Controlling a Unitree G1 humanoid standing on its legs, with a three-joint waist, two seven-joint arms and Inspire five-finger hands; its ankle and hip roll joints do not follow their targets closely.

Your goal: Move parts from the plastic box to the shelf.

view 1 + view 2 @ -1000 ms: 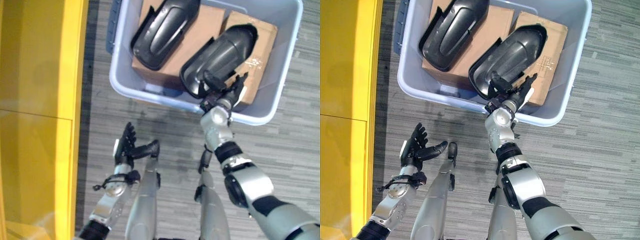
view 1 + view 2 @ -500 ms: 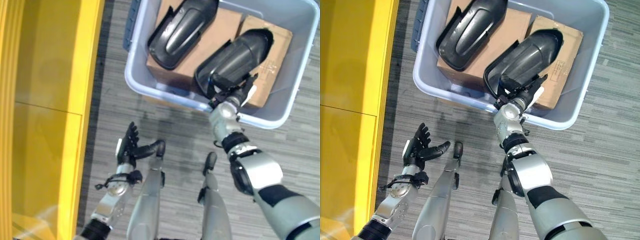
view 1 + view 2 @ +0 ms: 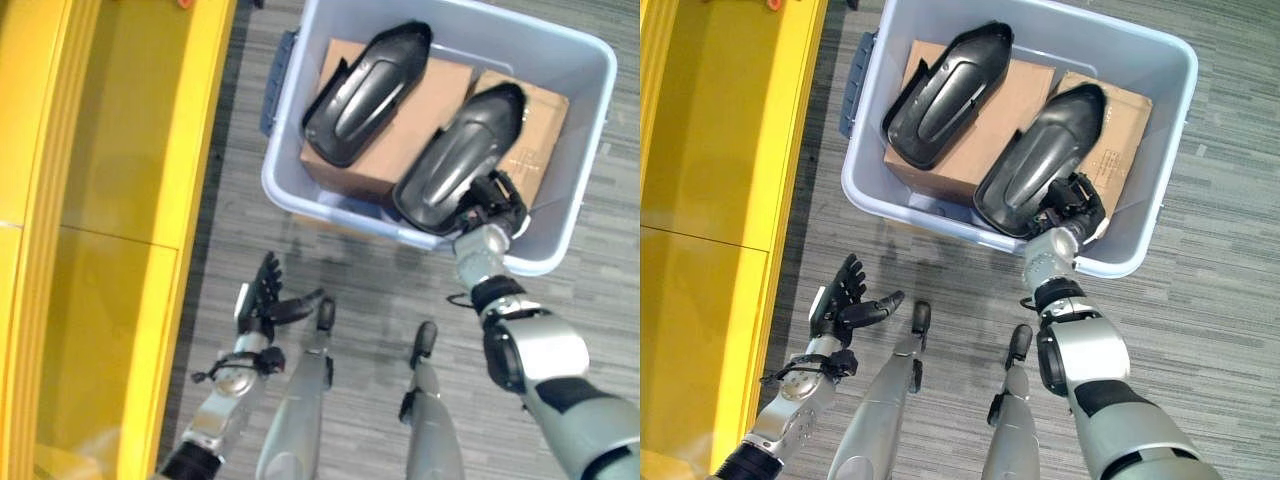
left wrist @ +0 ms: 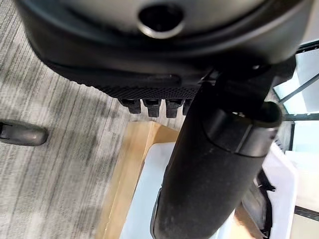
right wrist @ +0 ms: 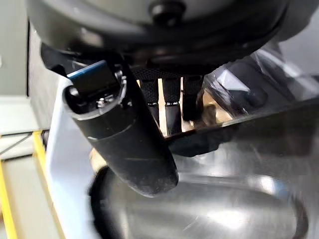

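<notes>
Left hand [image 3: 845,300] idles low over the floor, fingers straight and spread, holding nothing. Right hand [image 3: 492,205] is at the near rim of the plastic box [image 3: 585,150], fingers curled onto the near end of the right-hand black moulded part [image 3: 460,160]; the wrist view shows them closing on its edge. Second black part [image 3: 365,90] lies on cardboard boxes [image 3: 400,140] further in. Step: grasping the first part. Next, I reckon: firm grip, lift clear of the rim, swing left to the yellow shelf [image 3: 120,200].
</notes>
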